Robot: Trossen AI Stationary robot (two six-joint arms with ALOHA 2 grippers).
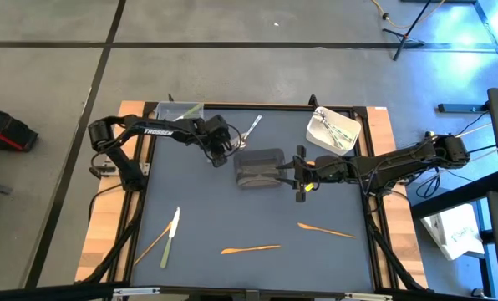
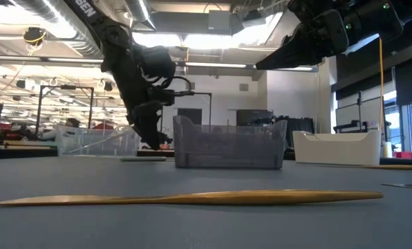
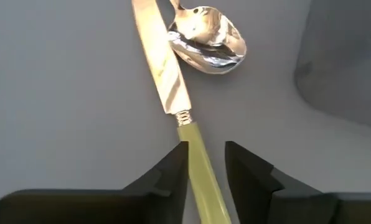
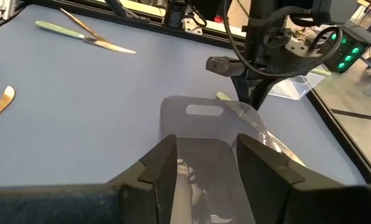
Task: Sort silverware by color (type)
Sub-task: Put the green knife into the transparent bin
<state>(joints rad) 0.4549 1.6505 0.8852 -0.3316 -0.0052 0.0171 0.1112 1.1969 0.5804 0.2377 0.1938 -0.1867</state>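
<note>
A knife with an olive-green handle (image 3: 201, 180) and a silver blade (image 3: 164, 68) lies on the mat beside a shiny silver spoon (image 3: 209, 38). My left gripper (image 3: 206, 145) is open over it, pointing steeply down, with one finger on each side of the handle. In the high view that gripper (image 1: 224, 153) is just left of the dark grey container (image 1: 260, 169). My right gripper (image 1: 297, 174) hangs open above the container's right end and holds nothing. In the right wrist view the container (image 4: 204, 124) shows between that gripper's fingers. My left gripper stands open around the knife's green handle (image 3: 197, 155), near the blade end, coming from above and lying across it. One finger (image 3: 178, 165) lies close against the handle's side. Whether it touches, I cannot tell. The knife lies flat on the mat.
A clear container (image 1: 178, 111) holding a green utensil stands far left. A white container (image 1: 334, 130) with silver utensils stands far right. Near the front lie orange utensils (image 1: 251, 248) (image 1: 326, 230) (image 1: 153, 245) and another green-handled knife (image 1: 170, 238).
</note>
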